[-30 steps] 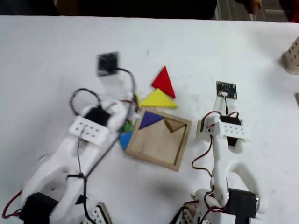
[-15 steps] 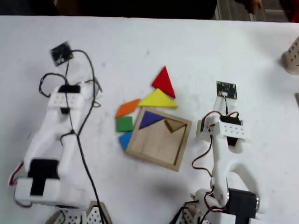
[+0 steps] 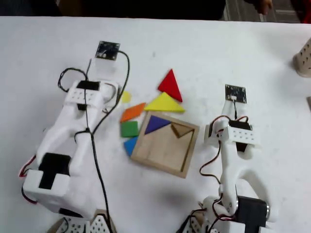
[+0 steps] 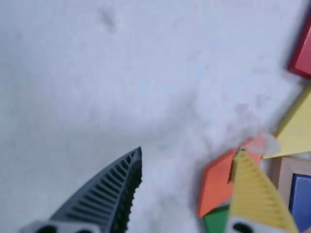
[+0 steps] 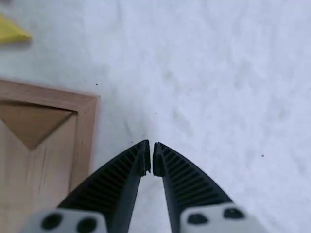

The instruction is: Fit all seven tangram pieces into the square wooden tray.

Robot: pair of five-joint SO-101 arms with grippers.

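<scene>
Tray (image 3: pixel 163 154) mid-table; two pieces (image 3: pixel 156 124) in its rear part; two triangles (image 3: pixel 165 103) behind it; three pieces (image 3: pixel 129 128) at its left.

Pulled the left arm (image 3: pixel 63 131) off the pieces at the wooden tray's (image 3: pixel 191 153) left edge a second ago, swung it out toward the table's (image 3: pixel 218 48) left edge, then brought it partway back. Now holds the left gripper (image 4: pixel 188 151) farther toward the table's far edge than at the start, with its yellow finger (image 3: pixel 125 97) near the orange parallelogram's (image 3: pixel 132 112) far end rather than over the pile. Uncovered the orange parallelogram and green square (image 3: pixel 129 128) fully, and bared more of the blue triangle (image 3: pixel 130 144), all hidden or half hidden under the wrist before.
</scene>
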